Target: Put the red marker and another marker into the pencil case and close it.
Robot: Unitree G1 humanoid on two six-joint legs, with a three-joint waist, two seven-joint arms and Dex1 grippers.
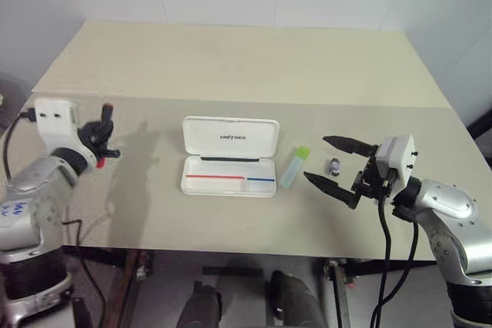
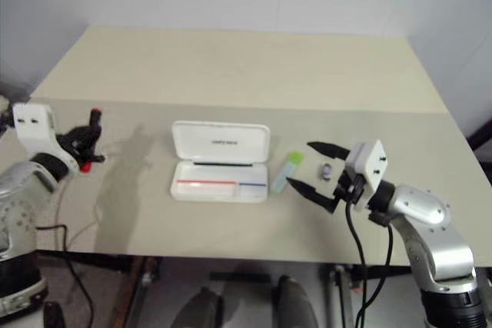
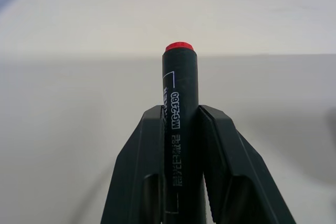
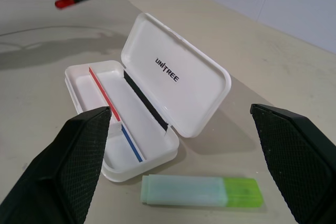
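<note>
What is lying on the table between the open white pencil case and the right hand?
The pale green marker with the lime cap lies right of the white hinged case, and a small dark object sits nearer the open right hand, in both eye views.

case lid [image 4: 176, 80]: "UNITREE" in dark letters
red marker [image 3: 180, 129]: "MG-2160" in white on the black barrel; the other print is unreadable

Even bright indoor light, soft shadows on table [image 1: 231, 59]; head views slightly soft
</note>
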